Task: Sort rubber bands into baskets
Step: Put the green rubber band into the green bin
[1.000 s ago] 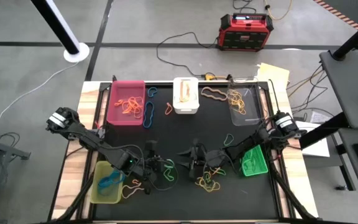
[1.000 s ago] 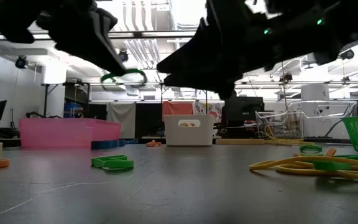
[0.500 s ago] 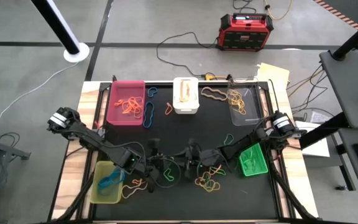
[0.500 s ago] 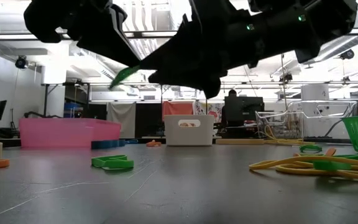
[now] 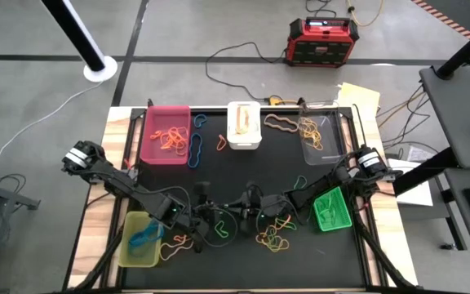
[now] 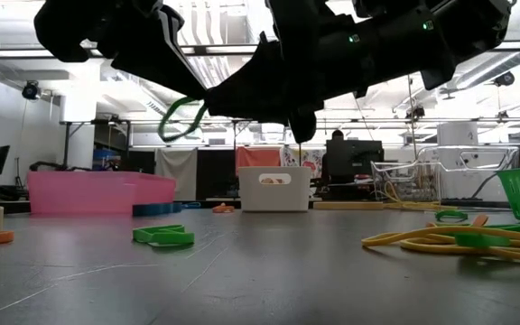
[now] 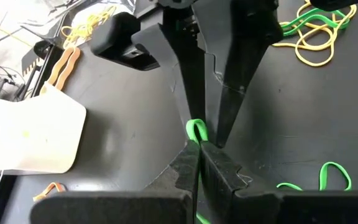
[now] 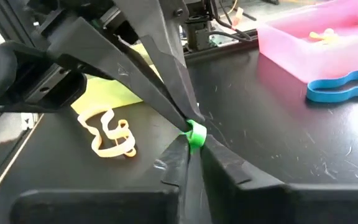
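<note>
Red-and-black power box (image 5: 323,42) on the floor; white pole base (image 5: 100,69) nearby.

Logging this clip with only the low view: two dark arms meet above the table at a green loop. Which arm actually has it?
Observer: Both. The wrist views show the left tool and the right tool pinched tip to tip on one green rubber band.
Operator: Where over the table is that?
Observer: In the high view, over the front middle of the black mat, between the yellow-green basket and the bright green basket.
Operator: Is the bright green one holding anything?
Observer: Yes, green bands lie in it.
</note>
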Tool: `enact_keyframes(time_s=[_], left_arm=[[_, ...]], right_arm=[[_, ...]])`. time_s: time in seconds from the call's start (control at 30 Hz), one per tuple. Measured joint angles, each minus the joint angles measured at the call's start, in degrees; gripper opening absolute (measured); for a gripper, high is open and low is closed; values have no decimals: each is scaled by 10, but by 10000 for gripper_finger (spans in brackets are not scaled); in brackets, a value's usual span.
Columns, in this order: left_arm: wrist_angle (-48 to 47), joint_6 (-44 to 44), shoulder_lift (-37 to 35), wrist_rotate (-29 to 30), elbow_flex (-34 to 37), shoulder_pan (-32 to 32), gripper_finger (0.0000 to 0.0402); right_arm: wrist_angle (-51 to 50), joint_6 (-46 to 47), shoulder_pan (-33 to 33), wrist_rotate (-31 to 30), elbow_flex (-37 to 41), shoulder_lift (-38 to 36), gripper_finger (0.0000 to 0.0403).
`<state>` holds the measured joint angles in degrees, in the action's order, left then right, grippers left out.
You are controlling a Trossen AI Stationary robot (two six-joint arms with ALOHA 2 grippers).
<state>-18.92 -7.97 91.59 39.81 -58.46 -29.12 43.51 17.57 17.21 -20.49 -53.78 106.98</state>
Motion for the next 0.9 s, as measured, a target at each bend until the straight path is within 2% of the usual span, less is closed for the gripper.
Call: enact_keyframes(time_s=[0.13,0.23,0.43,0.7,0.8,0.9], left_arm=[[0,-3,0,23,0,0,0],[-1,-5,0,47,0,0,6],[-6,-3,-1,43,0,0,38],[-11,-3,-3,77,0,0,41],[-47,-10,-15,77,0,-2,41],[-115,-51,-33,75,-4,-8,41]], right_arm=[[0,-32,1,0,0,0,12],[0,-37,2,0,0,0,9],[0,-48,7,0,0,-8,8],[-14,-48,10,-1,0,-17,8],[-115,-32,13,-25,0,-57,8],[-356,58,13,-61,-14,-127,8]])
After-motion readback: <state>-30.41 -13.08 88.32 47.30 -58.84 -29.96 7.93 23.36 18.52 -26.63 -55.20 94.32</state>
